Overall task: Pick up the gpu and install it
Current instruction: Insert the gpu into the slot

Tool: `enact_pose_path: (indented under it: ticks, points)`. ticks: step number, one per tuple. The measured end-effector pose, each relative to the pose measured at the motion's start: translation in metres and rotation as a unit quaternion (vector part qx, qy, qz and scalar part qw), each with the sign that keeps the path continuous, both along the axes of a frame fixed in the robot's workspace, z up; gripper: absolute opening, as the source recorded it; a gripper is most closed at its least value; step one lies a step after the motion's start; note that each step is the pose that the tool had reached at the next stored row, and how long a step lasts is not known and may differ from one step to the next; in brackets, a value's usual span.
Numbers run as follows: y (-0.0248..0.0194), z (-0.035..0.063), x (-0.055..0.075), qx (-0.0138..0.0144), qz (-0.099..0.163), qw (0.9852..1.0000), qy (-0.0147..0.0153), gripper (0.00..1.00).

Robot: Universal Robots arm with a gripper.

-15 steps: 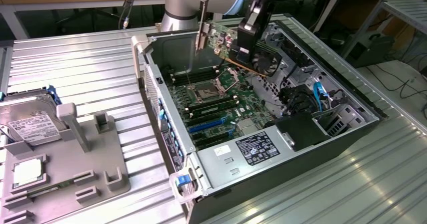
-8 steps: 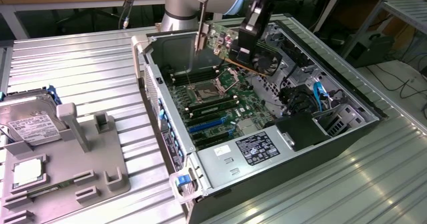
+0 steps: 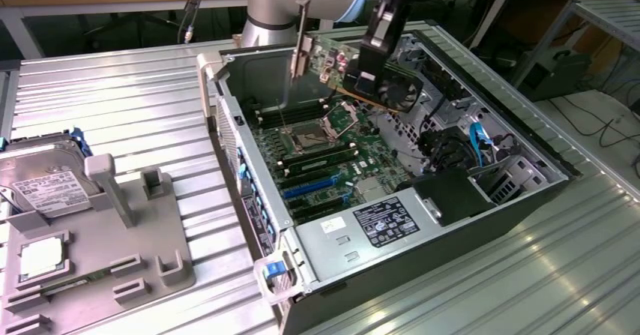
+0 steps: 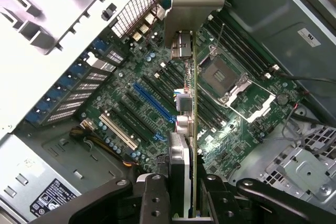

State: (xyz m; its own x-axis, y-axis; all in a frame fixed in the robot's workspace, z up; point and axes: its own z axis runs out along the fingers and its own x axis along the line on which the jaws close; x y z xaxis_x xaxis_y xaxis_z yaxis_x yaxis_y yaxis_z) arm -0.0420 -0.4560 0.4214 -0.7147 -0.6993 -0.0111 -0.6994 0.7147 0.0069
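The gpu [image 3: 372, 79] is a dark flat card with a round fan on one face and a silver bracket [image 3: 298, 59] at one end. It hangs tilted in the air above the open computer case [image 3: 520, 136], over the green motherboard [image 3: 320, 159]. My gripper [image 3: 378, 44] is shut on the card's upper edge. In the wrist view the gpu [image 4: 192, 124] is seen edge-on between my two black fingers [image 4: 152, 198], its bracket [image 4: 193, 3] at the far end. Below it lie the blue slot [image 4: 155, 103] and the cpu socket [image 4: 227, 77].
A silver hard drive [image 3: 45, 177] and a small square chip [image 3: 40, 256] rest on a grey holder [image 3: 120, 267] at the exterior view's left. Inside the case are a labelled power supply [image 3: 385, 222], black and blue cables [image 3: 470, 148] and the slotted rear wall [image 4: 79, 93].
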Motion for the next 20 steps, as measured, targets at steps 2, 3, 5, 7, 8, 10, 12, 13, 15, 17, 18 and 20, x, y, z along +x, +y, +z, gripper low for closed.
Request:
enact_pose_path:
  ticks: [2,3,5,7,8,10,12,13,15,17,18,20]
  points:
    - [0.0,0.0,0.0,0.0,0.007,1.0,0.0,0.28]
    - [0.0,0.0,0.0,0.0,0.01,1.0,0.0,0.28]
    - [0.0,0.0,0.0,0.0,0.016,0.9999,0.0,0.28]
    - [0.0,0.0,0.0,0.0,0.023,0.9997,0.0,0.28]
    - [0.0,0.0,0.0,0.0,0.025,0.9997,0.0,0.28]
    - [0.0,0.0,0.0,0.0,0.031,0.9995,0.0,0.28]
    - [0.0,0.0,0.0,0.0,0.036,0.9994,0.0,0.28]
    - [0.0,0.0,0.0,0.0,0.038,0.9993,0.0,0.28]
    - [0.0,0.0,0.0,0.0,0.042,0.9991,0.0,0.28]
    - [0.0,0.0,0.0,0.0,0.047,0.9989,0.0,0.28]
    - [0.0,0.0,0.0,0.0,0.049,0.9988,0.0,0.28]
    - [0.0,0.0,0.0,0.0,0.054,0.9986,0.0,0.28]
